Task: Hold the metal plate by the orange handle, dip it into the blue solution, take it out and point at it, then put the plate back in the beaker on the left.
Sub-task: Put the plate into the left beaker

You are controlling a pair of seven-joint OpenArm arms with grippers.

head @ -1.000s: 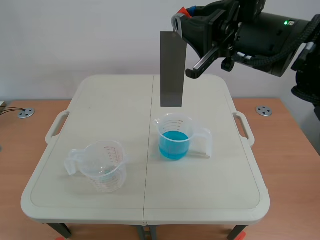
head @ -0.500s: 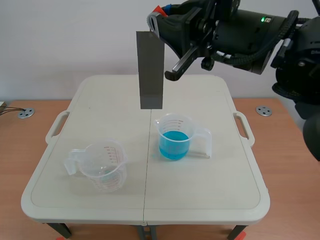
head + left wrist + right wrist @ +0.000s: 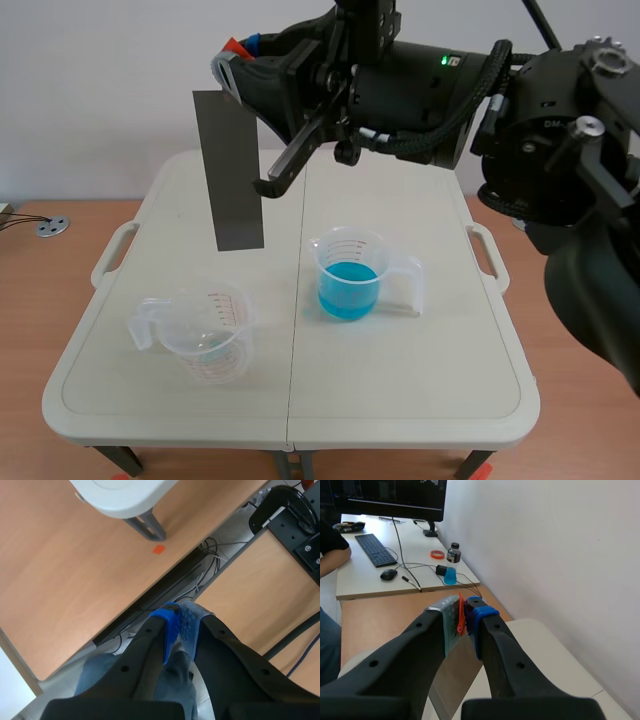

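Metal plate: it hangs upright and clear of the table, with its lower edge above and slightly behind the empty beaker on the left. I read the right pincer as clamped on the orange handle at the plate's top edge.

Change over the last second: the right arm has carried the plate sideways. It was directly over the beaker of blue solution and is now well to that beaker's left, at about the same height. Neither beaker has shifted.

Meaning: I judge this to be the return leg. What remains is to centre the plate over the empty beaker, lower it in and let go.

The left pincer is off the table, its pads pressed together on nothing.
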